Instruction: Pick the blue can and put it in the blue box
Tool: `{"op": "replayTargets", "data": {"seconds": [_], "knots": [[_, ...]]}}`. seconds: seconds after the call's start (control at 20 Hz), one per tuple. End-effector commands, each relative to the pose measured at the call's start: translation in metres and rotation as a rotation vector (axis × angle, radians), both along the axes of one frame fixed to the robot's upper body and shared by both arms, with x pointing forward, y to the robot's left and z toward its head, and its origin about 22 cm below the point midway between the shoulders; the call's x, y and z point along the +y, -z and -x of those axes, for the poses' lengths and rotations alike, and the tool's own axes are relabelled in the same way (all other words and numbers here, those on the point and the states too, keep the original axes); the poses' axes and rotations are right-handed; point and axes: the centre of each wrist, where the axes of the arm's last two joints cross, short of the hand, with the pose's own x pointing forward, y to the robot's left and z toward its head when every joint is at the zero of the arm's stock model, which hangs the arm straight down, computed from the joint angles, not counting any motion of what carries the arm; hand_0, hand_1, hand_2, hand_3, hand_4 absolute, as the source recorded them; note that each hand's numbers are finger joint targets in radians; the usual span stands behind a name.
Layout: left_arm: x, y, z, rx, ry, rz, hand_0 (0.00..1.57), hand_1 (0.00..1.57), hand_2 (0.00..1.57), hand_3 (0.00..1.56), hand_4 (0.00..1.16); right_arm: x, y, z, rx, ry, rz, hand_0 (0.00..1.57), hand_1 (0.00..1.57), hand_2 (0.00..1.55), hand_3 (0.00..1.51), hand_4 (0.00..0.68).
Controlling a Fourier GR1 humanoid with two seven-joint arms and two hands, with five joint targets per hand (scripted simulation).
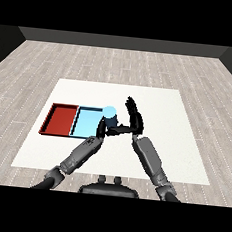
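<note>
Holding the blue can [109, 115] at the right-hand edge of the light blue tray [84, 122], the left hand [102, 128] looks to have its fingers curled round the can's lower body, though the hand is dark and partly hidden behind the can, so exactly how they wrap it is hard to make out. The can stands upright, its pale top showing above the hand, and it seems to sit over or just at the tray's right rim; it is not yet over the tray floor. That placement fits the task: the can is being brought in at the far right corner of the blue tray, which lies just right of the red tray [59, 119] on the white table [175, 144]. The right hand [134, 117] is raised just beside the can on its right, fingers straight and spread upward, holding nothing; it reads as standing clear or steadying the approach, but that is a judgement only. By my reading the placing step is not yet done, with moving the can left over the tray, lowering it and letting go yet to come. No brand, label or writing can be read on the can or trays.
</note>
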Motion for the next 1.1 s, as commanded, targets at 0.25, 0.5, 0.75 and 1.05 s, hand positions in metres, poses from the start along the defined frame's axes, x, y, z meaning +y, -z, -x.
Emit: {"op": "replayTargets", "data": {"seconds": [0.25, 0.5, 0.75, 1.05], "knots": [[0.033, 0.001, -0.012, -0.058, -0.120, -0.021, 1.57, 1.57, 1.57, 1.47, 1.14, -0.077, -0.023, 0.037, -0.134, 0.057, -0.172, 0.00, 0.00, 0.00, 0.00, 0.000], [0.073, -0.013, -0.031, -0.021, -0.179, -0.101, 1.57, 1.57, 1.56, 1.47, 1.15, -0.122, -0.007, 0.044, -0.124, 0.177, -0.186, 0.00, 0.00, 0.00, 0.00, 0.000], [0.108, -0.028, -0.057, 0.028, -0.263, -0.149, 1.57, 1.57, 1.57, 1.48, 1.13, -0.137, -0.027, 0.036, -0.114, 0.193, -0.183, 0.00, 0.00, 0.00, 0.00, 0.000], [0.146, 0.007, -0.069, 0.199, -0.338, -0.262, 1.57, 1.57, 1.57, 1.49, 1.10, -0.149, -0.008, 0.024, -0.090, 0.232, -0.188, 0.00, 0.00, 0.00, 0.00, 0.000]]}}
